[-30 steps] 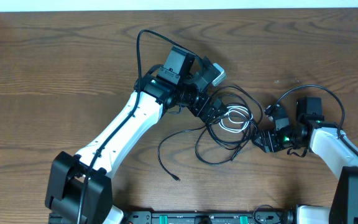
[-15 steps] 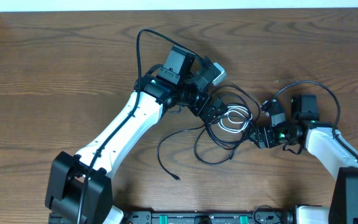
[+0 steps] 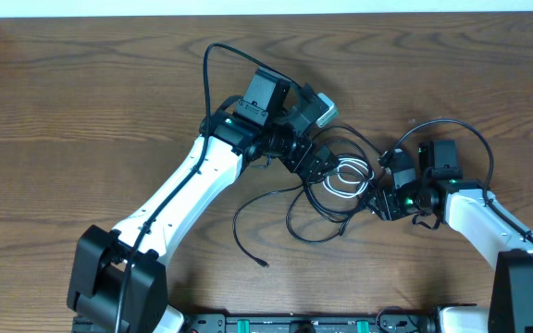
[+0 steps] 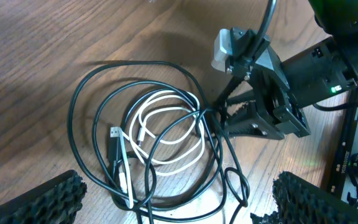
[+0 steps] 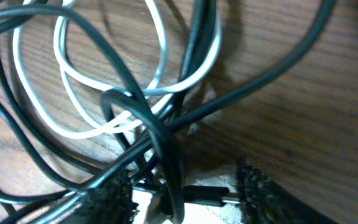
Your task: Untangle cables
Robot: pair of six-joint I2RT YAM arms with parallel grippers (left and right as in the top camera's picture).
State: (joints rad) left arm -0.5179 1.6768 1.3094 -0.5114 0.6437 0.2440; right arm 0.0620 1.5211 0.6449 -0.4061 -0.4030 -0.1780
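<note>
- Table (image 3: 81,92), dark wood. The cables (image 3: 336,192) lie in one heap near its middle, between the two arms.
- Heap make-up: several black loops crossing each other, with the white cable (image 3: 352,172) coiled inside them. The left wrist view shows a black strand running over the white coil, and a small metal plug (image 4: 114,133) lying within the loops.
- One black tail runs out of the heap toward the near edge and ends in a free plug tip (image 3: 263,265). This length looks clear of the rest.
- Left end effector (image 4: 176,190): wide open, holding nothing, poised above the heap with both pads outside the loops.
- Right end effector (image 5: 185,190): about half open, low at the table, straddling the black knot (image 5: 166,171) where strands cross. A gap shows beside each pad, so no firm hold is visible.
- Progress, as judged: early. No cable is separated; white and black remain interlocked.
- Left to do, as judged: secure the crossing, draw a black loop away from the white coil, then lay each cable apart.
- Risk, as judged: pulling at the knot could drag the whole heap.
</note>
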